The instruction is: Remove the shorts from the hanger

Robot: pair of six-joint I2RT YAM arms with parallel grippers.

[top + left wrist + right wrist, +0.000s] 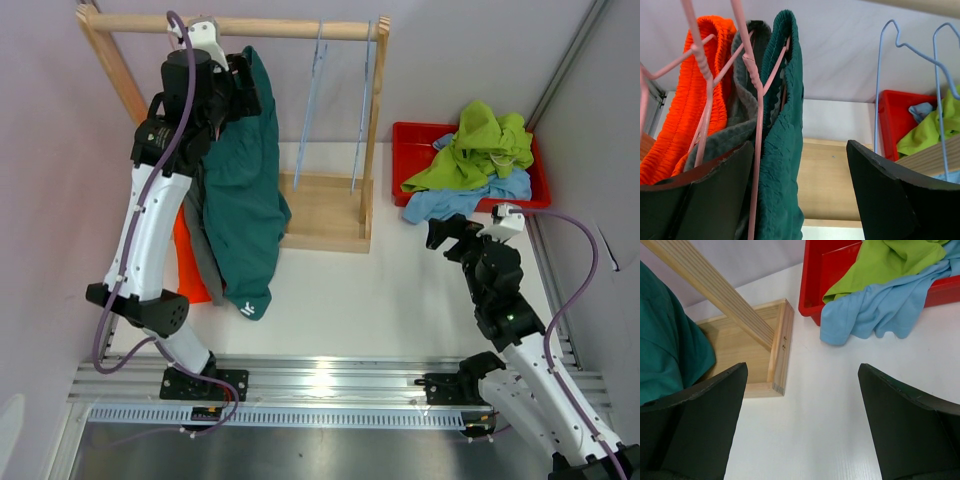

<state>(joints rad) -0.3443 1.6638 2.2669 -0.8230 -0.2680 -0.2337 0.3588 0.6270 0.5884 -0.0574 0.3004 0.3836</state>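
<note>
Three pairs on the rack: the orange shorts (690,100), the grey shorts (742,85) and the teal shorts (785,125) hang by their elastic waistbands on the pink hangers (758,100). In the top view they are at about 10 o'clock on the table. The orange pair is on the 9 o'clock side, the grey one is in the middle, and the teal one is on the 3 o'clock side.
Two pairs in the tray: the lime green shorts (480,145) lie crumpled on top of the light blue shorts (455,200) in the red tray (415,135), at about 2 o'clock. The light blue pair falls over the tray's rim onto the white table (400,300).
Left gripper (799,150): it is raised close under the rail. Its fingers stand wide apart. The teal waistband and one pink hanger wire are between them, close to the finger on the 9 o'clock side, but the fingers do not clamp anything.
Right gripper (802,367): it is well above the table at about 4 o'clock, between the rack base and the tray. Its fingers are fully spread and hold nothing.
Blue hangers (315,100): two thin wire hangers hang on the rail, at 3 o'clock from the teal pair.
Wooden rack (280,27): its rail runs across at 12 o'clock and its base board lies on the table.
</note>
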